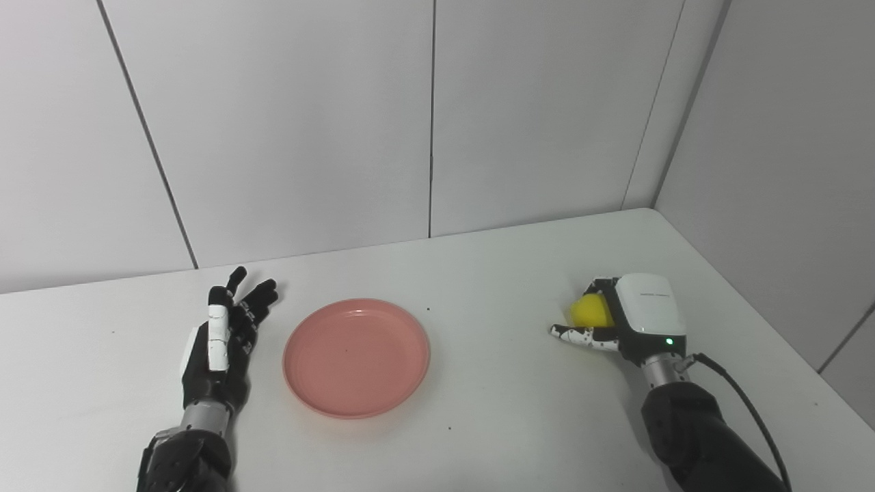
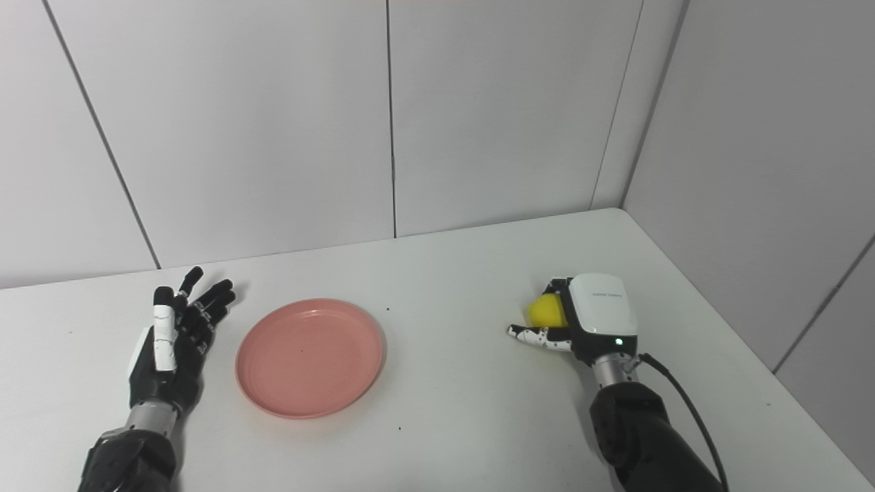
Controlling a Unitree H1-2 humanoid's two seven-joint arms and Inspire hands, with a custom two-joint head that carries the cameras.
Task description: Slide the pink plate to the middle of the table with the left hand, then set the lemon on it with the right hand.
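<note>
The pink plate lies flat on the white table, a little left of the middle. My left hand is open just left of the plate, fingers apart and pointing away, a small gap from the rim. My right hand is at the right side of the table, wrapped around the yellow lemon, which shows between the fingers and the thumb. The same scene shows in the right eye view: plate, left hand, right hand, lemon.
White wall panels stand behind the table and along its right side, meeting at the back right corner. A black cable runs from the right wrist along the forearm.
</note>
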